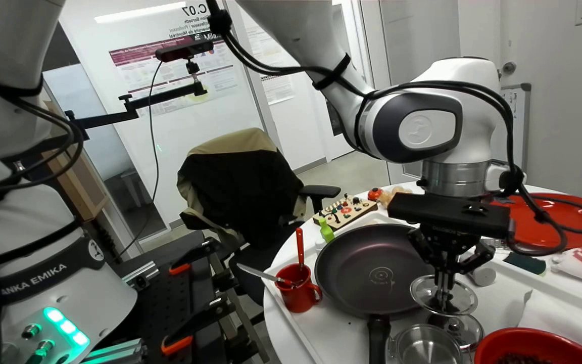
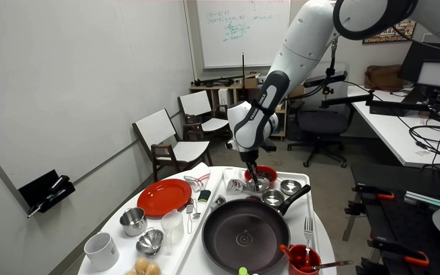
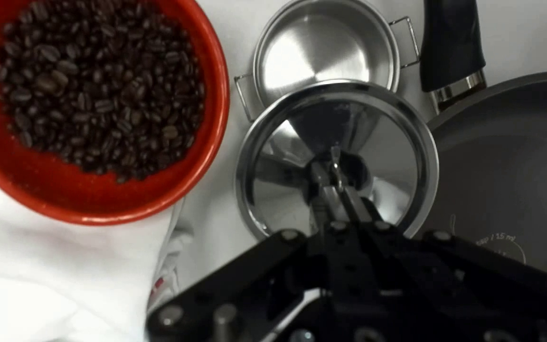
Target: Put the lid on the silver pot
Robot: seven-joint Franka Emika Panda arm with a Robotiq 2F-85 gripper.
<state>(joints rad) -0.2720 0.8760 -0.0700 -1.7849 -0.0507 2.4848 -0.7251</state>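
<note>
My gripper [image 1: 442,293] is shut on the thin handle of the round silvery lid [image 1: 465,299]. It holds the lid level above the tray. In the wrist view the fingers [image 3: 339,186] close round the handle at the middle of the lid [image 3: 392,137]. A small silver pot [image 3: 318,47] with two wire handles stands open just beyond it; the lid covers part of its near rim. In an exterior view two small open silver pots [image 2: 273,198] [image 2: 290,187] stand side by side, right of the lid [image 2: 264,185]. One shiny round thing [image 1: 465,333] is partly hidden below the lid.
A black frying pan [image 2: 245,233] lies beside the pots, its handle [image 3: 451,42] close to them. A red bowl of coffee beans [image 3: 98,199] and a white cloth [image 3: 64,275] lie on the opposite side. A red cup with cutlery [image 1: 298,298] stands at the tray's edge.
</note>
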